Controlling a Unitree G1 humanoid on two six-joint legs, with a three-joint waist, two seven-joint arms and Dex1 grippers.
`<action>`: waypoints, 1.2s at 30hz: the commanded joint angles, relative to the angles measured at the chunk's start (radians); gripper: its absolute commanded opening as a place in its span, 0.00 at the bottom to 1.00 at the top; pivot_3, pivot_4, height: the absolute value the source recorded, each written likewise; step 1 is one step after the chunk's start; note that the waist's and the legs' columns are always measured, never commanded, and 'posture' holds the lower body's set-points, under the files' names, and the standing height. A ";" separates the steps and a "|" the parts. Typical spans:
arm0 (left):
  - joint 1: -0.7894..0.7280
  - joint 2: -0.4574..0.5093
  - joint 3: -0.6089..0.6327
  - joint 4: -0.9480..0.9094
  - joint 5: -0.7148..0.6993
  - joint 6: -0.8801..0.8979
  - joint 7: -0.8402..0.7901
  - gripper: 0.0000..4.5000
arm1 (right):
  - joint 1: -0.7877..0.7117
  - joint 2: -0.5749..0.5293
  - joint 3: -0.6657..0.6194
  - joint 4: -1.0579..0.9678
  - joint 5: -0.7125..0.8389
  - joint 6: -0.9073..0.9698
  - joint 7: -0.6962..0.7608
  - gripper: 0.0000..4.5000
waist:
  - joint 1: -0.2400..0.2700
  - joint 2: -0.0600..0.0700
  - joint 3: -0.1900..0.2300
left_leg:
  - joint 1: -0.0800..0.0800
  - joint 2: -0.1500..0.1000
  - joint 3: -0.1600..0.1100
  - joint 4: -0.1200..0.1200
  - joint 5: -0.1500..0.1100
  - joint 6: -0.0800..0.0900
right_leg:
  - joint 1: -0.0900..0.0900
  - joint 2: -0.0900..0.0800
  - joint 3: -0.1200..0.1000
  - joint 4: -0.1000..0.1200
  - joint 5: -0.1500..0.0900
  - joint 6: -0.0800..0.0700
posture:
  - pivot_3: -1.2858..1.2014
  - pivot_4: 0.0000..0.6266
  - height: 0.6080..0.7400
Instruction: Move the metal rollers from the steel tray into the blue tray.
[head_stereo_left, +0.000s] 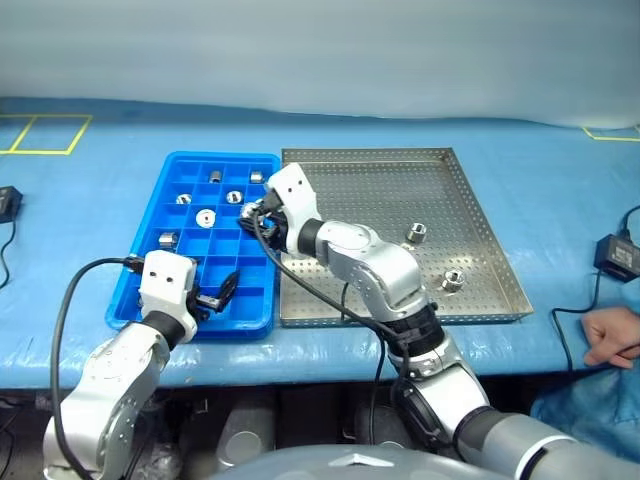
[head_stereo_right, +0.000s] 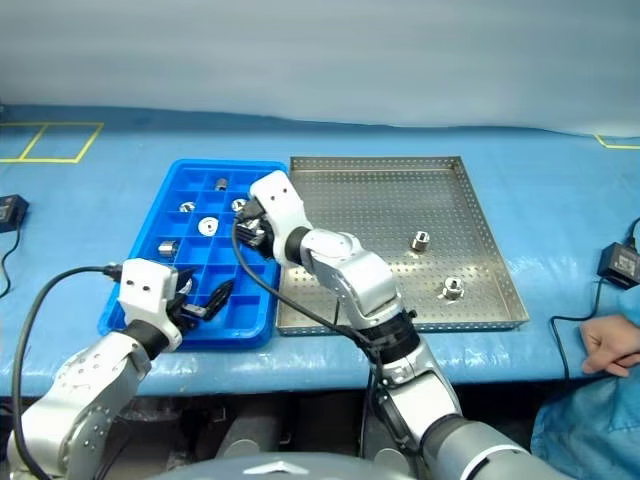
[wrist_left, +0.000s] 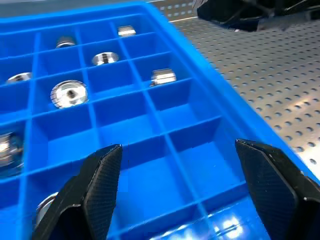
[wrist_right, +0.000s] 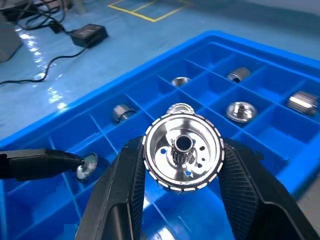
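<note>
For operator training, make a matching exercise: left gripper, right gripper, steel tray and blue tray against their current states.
Things:
1. left gripper
2. right gripper
3. steel tray
4. blue tray

States:
A. holds two loose metal rollers
B. shut on a shiny roller
C. open, over the near compartments
D. several rollers sit in its compartments

Pairs: 1-C, 2-B, 3-A, 4-D

blue tray (head_stereo_left: 150, 262) left of steel tray (head_stereo_left: 480, 215), touching
</note>
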 joint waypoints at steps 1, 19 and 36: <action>0.019 -0.019 0.029 -0.068 0.006 -0.024 0.032 0.87 | -0.055 0.038 0.011 0.110 0.007 -0.096 0.060 0.39 | 0.017 0.000 0.000 | 0.000 0.000 0.000 0.000 0.000 0.000 | 0.000 0.000 0.000 0.000 0.000 0.000 | 0.66 0.24 1.00; 0.051 -0.041 -0.007 -0.083 0.015 -0.040 0.064 0.87 | -0.162 0.086 0.007 0.466 -0.068 -0.349 0.096 0.76 | 0.080 0.000 0.000 | -0.003 -0.002 -0.001 -0.003 0.000 -0.002 | -0.003 -0.001 -0.004 -0.001 -0.002 -0.003 | 0.67 0.24 1.00; -0.280 -0.037 -0.203 0.127 0.004 -0.075 -0.075 0.87 | 0.126 -0.035 -0.339 -0.117 -0.135 0.078 -0.389 0.83 | 0.050 0.000 0.000 | -0.004 -0.003 -0.001 -0.002 0.002 -0.005 | -0.001 -0.002 -0.007 -0.001 -0.002 -0.004 | 0.57 0.24 1.00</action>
